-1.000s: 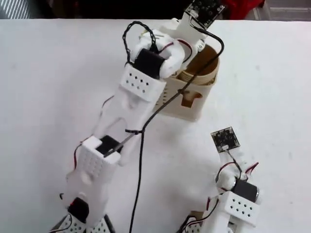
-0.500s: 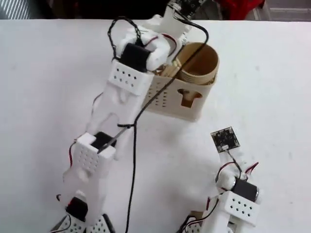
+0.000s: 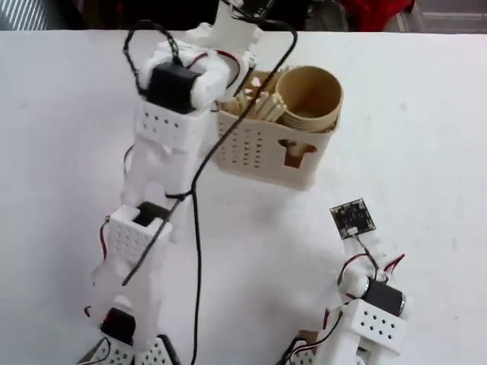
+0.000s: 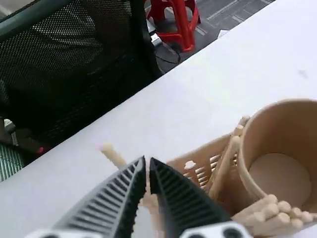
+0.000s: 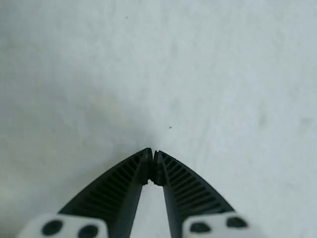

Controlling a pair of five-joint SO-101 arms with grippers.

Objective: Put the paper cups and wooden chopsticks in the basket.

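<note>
While chopsticks (image 3: 255,104) lean inside, the basket (image 3: 262,157) holds paper cups (image 3: 308,95).

A white table (image 3: 426,114) stands before a black mesh chair (image 4: 69,64) and red stool (image 4: 174,22).

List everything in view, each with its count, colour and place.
basket: one, cream, perforated wall, far middle of the table.
paper cups: a nested stack, count unclear, tan, upright in the basket's right end.
wooden chopsticks: a bundle, pale wood, leaning in the basket beside the cups.
table: one, white, under everything.
mesh chair: one, black, beyond the table's far edge.
stool: one, red, on the floor by the chair.
left arm: one, white, stretched to the basket's left side.
right arm: one, white, folded at the near edge.
left gripper: black, shut, beside the basket.
right gripper: black, shut, over bare table.
</note>
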